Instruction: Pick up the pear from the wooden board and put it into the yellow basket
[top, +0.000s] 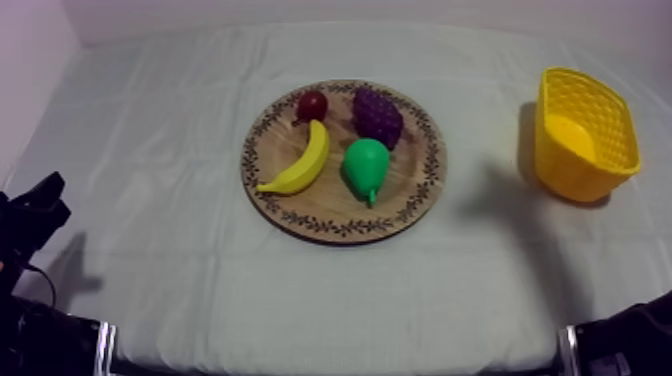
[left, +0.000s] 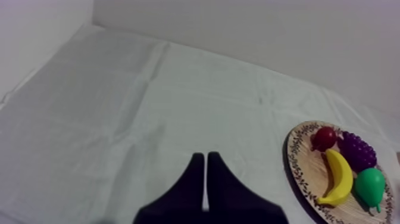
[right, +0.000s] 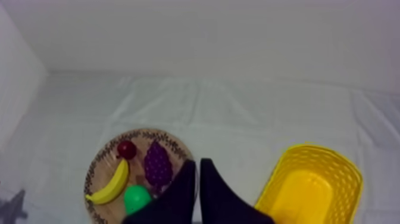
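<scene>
On wooden board (top: 412, 172): pear (top: 365, 165) beside banana (top: 302, 163) | yellow basket (top: 560, 160) well apart | left gripper (left: 205, 156) closed, empty | right gripper (right: 198, 161) closed, empty

Light soft, even, fairly bright; no glare on the cloth (top: 180, 150), which reads cool grey-white. Top view: yellow basket (top: 560, 160) throws a soft grey shadow toward its 8 o'clock; wooden board (top: 420, 190) has a thin dark shadow under its rim from 5 to 7 o'clock; left arm (top: 30, 225) casts a faint patch at its 4 o'clock; pear (top: 362, 160) shows a dull sheen; wall faintly pink at 10 o'clock.
</scene>
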